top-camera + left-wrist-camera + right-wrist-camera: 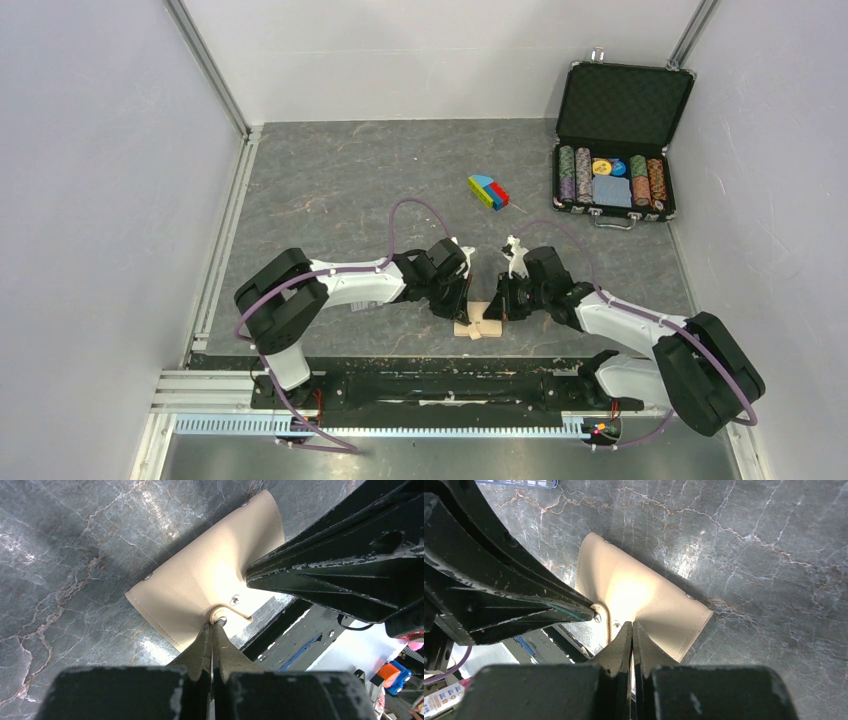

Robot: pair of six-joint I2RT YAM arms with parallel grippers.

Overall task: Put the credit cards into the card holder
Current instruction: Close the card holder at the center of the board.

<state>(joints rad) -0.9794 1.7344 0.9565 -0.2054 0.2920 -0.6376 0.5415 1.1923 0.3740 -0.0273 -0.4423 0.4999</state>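
The tan card holder (478,327) lies on the grey table just ahead of the arm bases, between both grippers. My left gripper (216,622) is shut on its small snap tab, which is lifted off the holder's body (200,580). My right gripper (632,624) is shut with its tips resting on the holder's body. Seen from above, the left gripper (463,303) and right gripper (503,303) face each other closely over the holder. The credit cards are out of view.
An open black poker-chip case (615,150) stands at the back right. A small multicoloured block toy (488,192) lies mid-table behind the grippers. Grey walls close in on the left and right, and a metal rail (400,385) runs along the near edge.
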